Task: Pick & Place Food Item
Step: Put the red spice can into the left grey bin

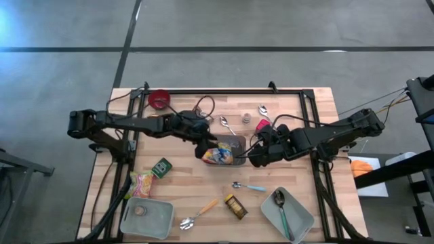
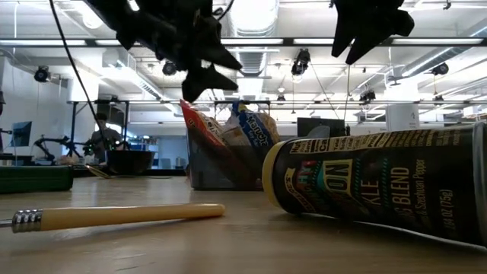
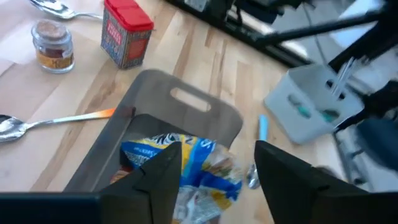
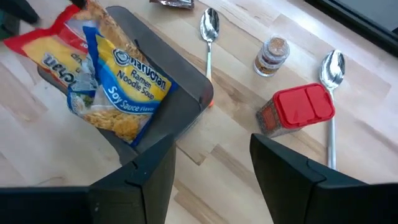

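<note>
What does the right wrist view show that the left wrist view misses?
Only the right wrist view: the noodle packet's soy sauce label. Only the left wrist view: the light grey tray holding a teal-handled utensil. Both: the dark bin, the small spice jar, and each arm's own open end effector.

Blue-yellow noodle packet (image 4: 118, 87) crumpled, tilted inside grey bin (image 4: 180, 74), mid-table
</note>
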